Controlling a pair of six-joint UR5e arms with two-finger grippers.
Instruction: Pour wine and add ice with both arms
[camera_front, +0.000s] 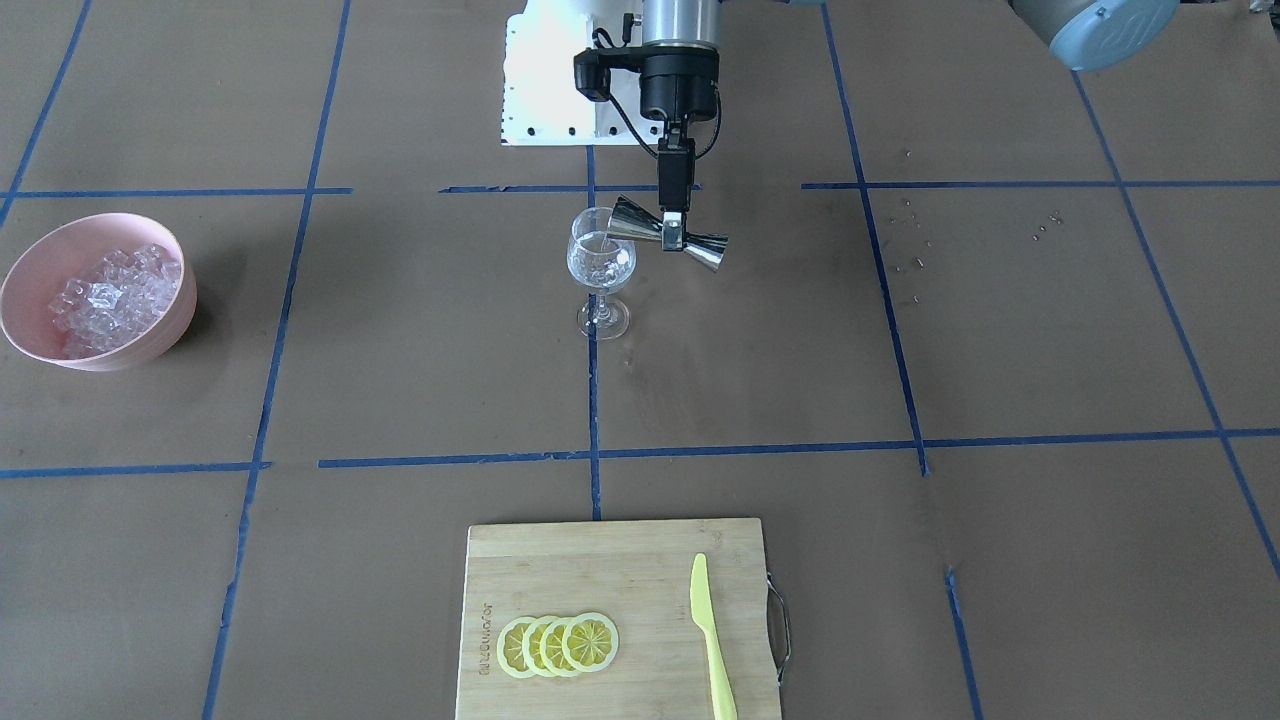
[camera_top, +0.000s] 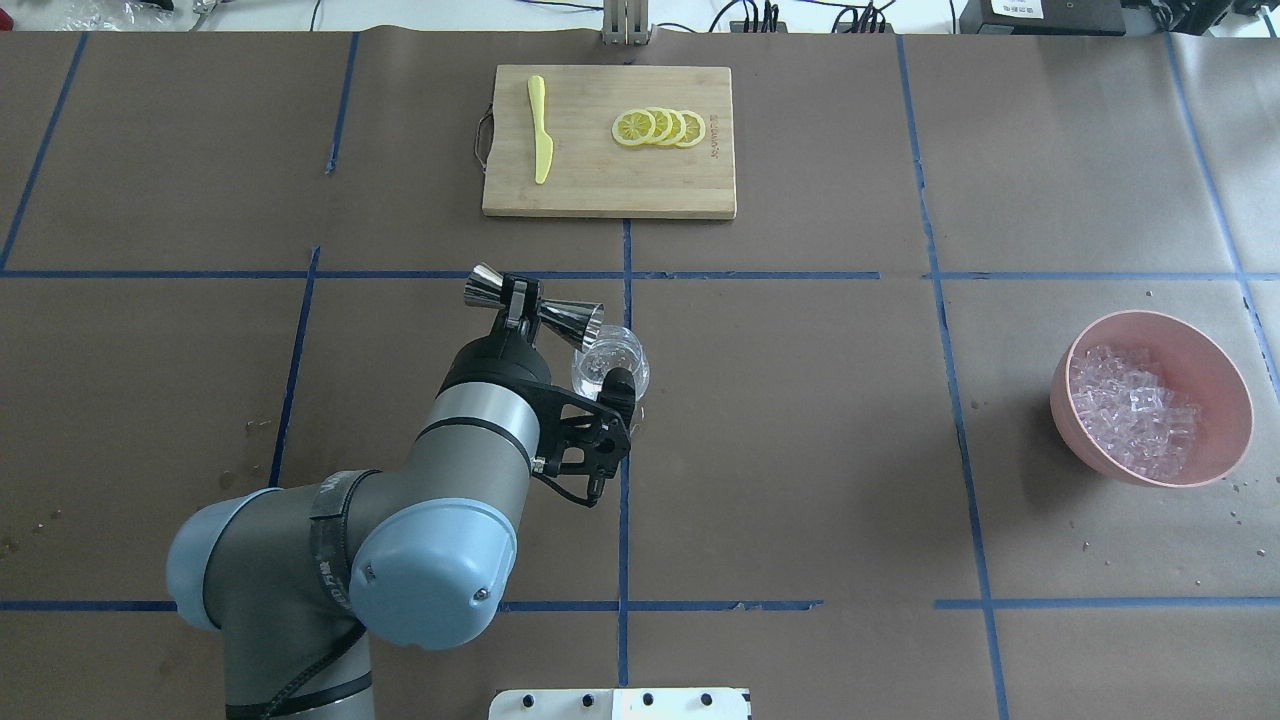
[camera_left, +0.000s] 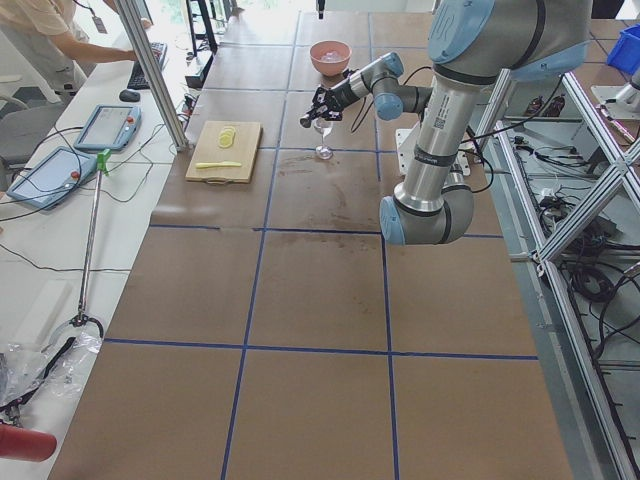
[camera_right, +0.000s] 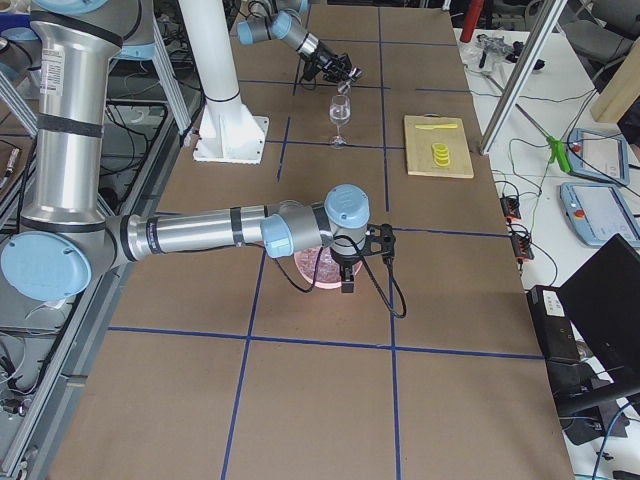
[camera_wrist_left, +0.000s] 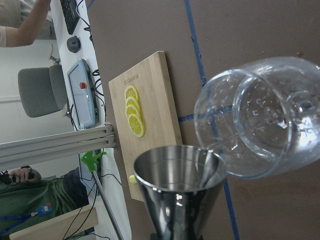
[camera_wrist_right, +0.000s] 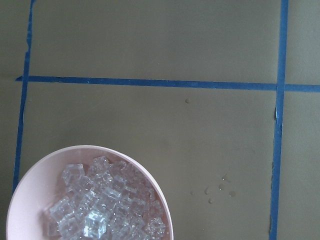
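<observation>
The jigger (camera_wrist_left: 180, 200) fills the foreground of the left wrist view. It is tipped on its side with its open mouth over the rim of the wine glass (camera_wrist_left: 260, 120), a pose that suits pouring. Clear wine (camera_front: 601, 266) already sits in the glass, so I judge the pour is under way or nearly done. The left hand (camera_front: 673, 228) is clenched on the jigger's narrow waist, which lets a roll of the wrist tilt either cup. The glass stands upright on the surface (camera_front: 400, 350), about mid-table. The ice (camera_front: 110, 295) waits in the pink bowl (camera_front: 186, 300), well apart on the robot's right. The right hand (camera_right: 346, 276) hangs over it, probably staged for the ice step; I cannot tell whether it is released or clenched. The cutting board (camera_front: 620, 560), lemon slices (camera_front: 558, 645) and knife (camera_front: 712, 640) lie apart from the pour.
</observation>
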